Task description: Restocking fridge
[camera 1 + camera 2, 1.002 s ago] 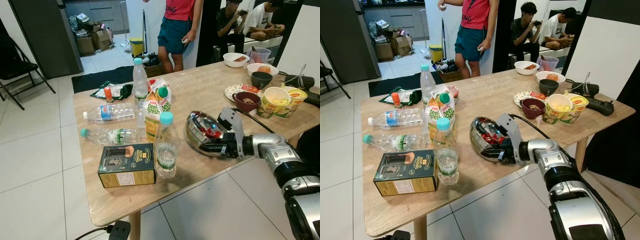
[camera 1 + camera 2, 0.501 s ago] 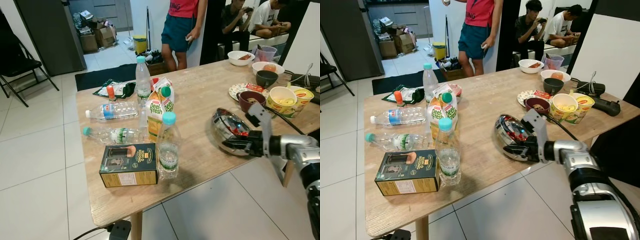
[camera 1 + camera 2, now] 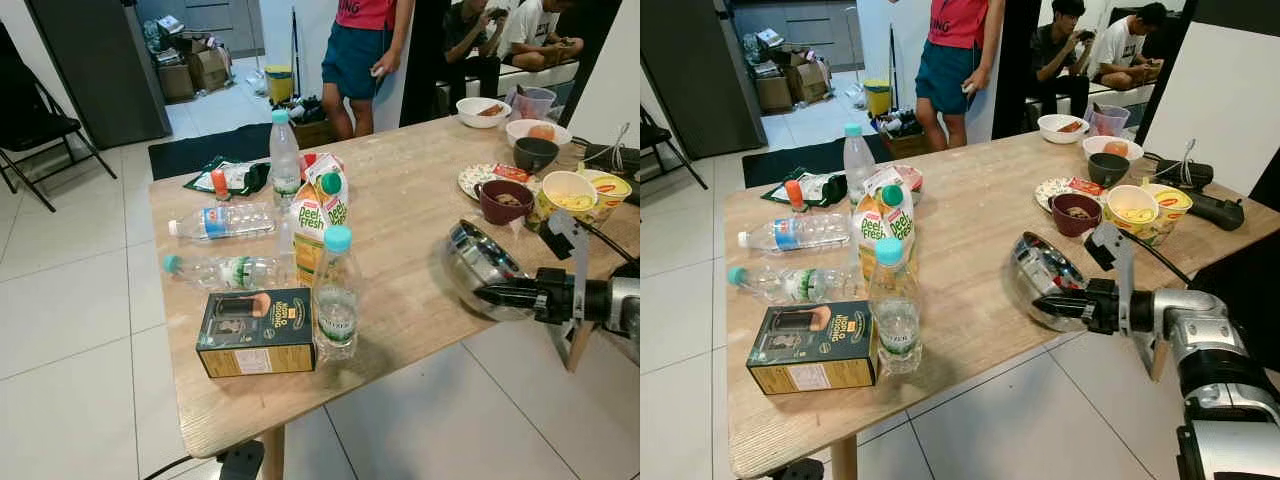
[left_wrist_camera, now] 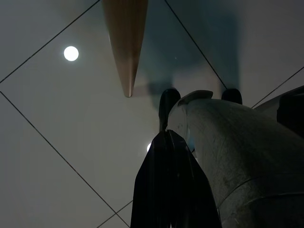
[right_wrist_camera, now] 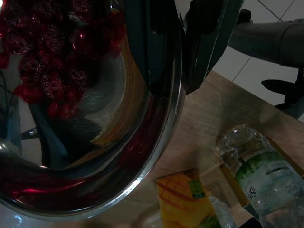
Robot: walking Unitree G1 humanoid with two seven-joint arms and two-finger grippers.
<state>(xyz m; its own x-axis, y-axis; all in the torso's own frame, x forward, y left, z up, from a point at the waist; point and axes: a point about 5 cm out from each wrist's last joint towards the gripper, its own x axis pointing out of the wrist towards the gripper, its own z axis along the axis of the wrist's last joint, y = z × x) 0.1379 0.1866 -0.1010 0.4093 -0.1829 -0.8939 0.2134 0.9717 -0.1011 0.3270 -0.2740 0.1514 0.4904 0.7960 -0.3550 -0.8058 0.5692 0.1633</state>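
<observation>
Your right tool (image 3: 1065, 303) pinches the rim of the steel bowl (image 3: 1043, 279), tilted at the surface's (image 3: 970, 215) 4 o'clock edge; the red contents (image 5: 45, 57) are too dim to identify. Your left tool (image 4: 166, 190) hangs over floor tiles in shade, fingers apparently pressed together. Bottles (image 3: 336, 290) and juice carton (image 3: 318, 225) stand at 9 o'clock.

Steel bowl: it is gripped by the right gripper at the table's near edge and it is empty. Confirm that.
Not quite. The steel bowl is held at its rim by the right gripper at the near edge of the table, but it is not empty: the right wrist view shows red pieces lying inside it.
</observation>
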